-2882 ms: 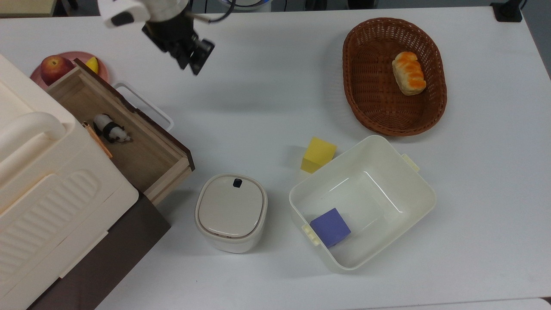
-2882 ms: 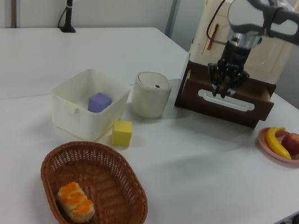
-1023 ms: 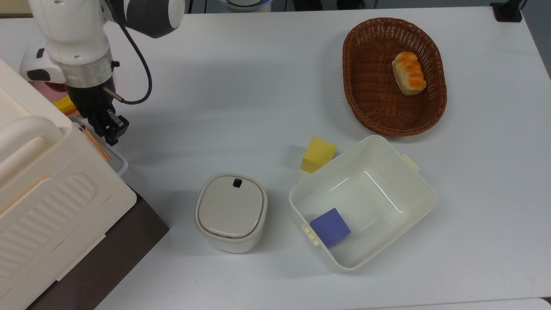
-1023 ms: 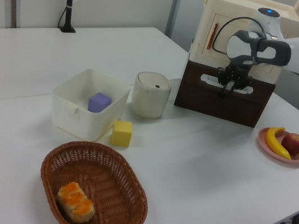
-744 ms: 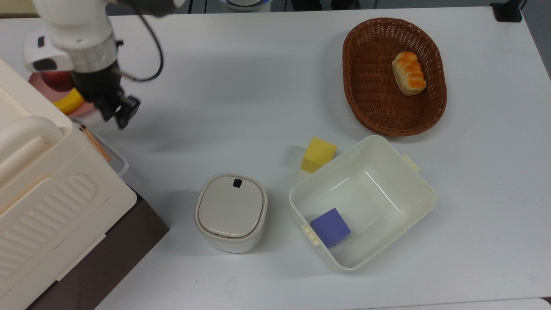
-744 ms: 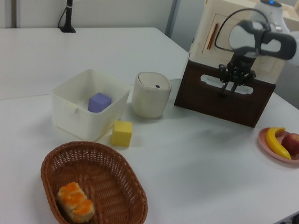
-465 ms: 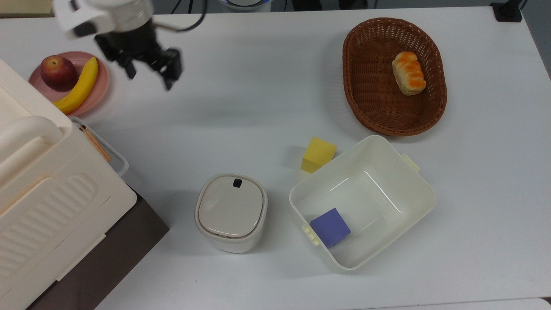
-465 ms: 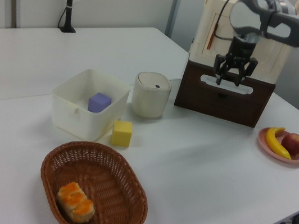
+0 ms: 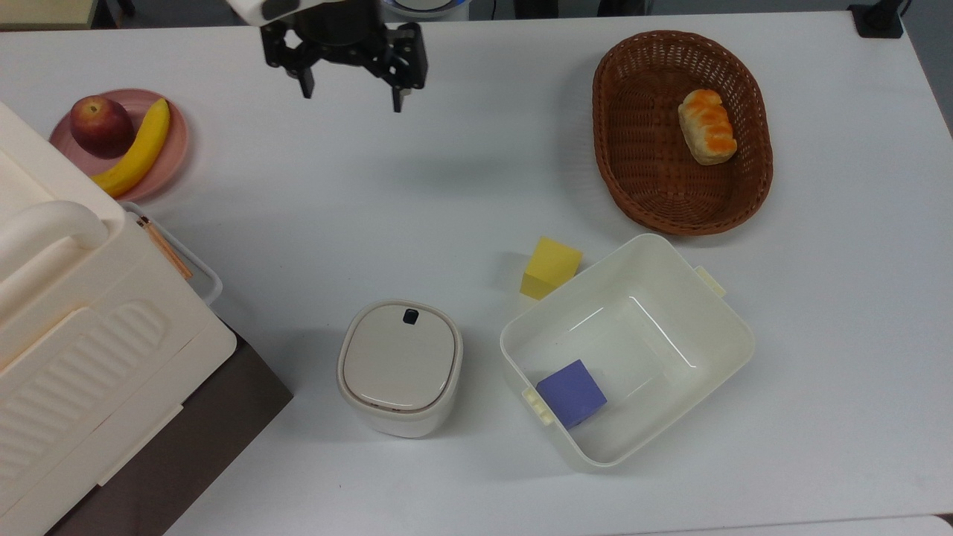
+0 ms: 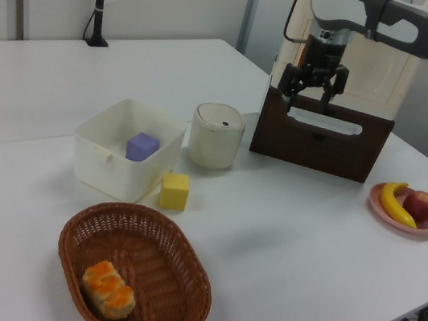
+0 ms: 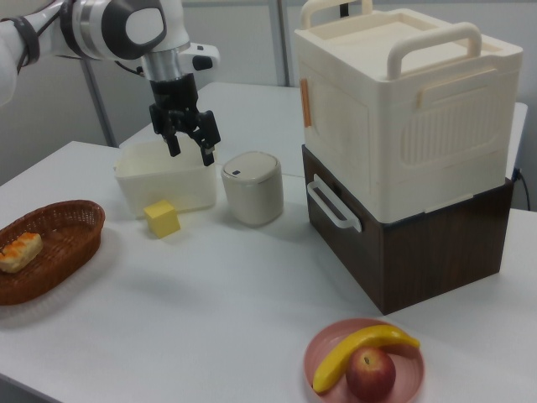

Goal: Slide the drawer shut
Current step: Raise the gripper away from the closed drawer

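Note:
The drawer [image 11: 337,225] sits pushed in, its dark brown front flush with the brown cabinet [image 11: 436,252] under the cream ribbed case [image 11: 403,109]. Its white loop handle [image 11: 334,204] sticks out, and the handle [image 10: 323,122] also shows in the left view. From above, the handle [image 9: 207,277] peeks out beside the case. My gripper [image 9: 350,91] hangs open over the table's far edge, well to the top view's right of the drawer and touching nothing. In the right view the gripper [image 11: 191,149] hovers above the white bin.
A pink plate [image 9: 175,152] with an apple and a banana lies near the cabinet. A lidded white container [image 9: 400,365], a yellow cube [image 9: 551,266], a white bin [image 9: 715,327] holding a purple cube, and a wicker basket [image 9: 618,149] with bread stand on the table.
The drawer, open 2.9 s ago with a panda toy inside, was pushed shut. Since then the gripper has drawn back from the front, risen, swung to the top view's right, and opened.

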`<act>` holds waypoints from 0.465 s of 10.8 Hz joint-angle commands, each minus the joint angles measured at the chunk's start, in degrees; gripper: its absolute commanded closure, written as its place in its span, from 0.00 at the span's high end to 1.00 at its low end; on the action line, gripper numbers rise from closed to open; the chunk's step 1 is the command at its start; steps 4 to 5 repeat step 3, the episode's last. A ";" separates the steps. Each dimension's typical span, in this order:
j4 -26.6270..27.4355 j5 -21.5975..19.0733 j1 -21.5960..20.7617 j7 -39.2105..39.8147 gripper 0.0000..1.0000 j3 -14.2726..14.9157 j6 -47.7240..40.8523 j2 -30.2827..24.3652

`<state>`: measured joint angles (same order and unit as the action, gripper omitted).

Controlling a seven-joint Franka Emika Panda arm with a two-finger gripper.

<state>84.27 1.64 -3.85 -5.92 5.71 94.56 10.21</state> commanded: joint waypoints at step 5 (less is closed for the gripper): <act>1.78 -2.17 -0.45 1.01 1.00 0.88 0.72 -0.72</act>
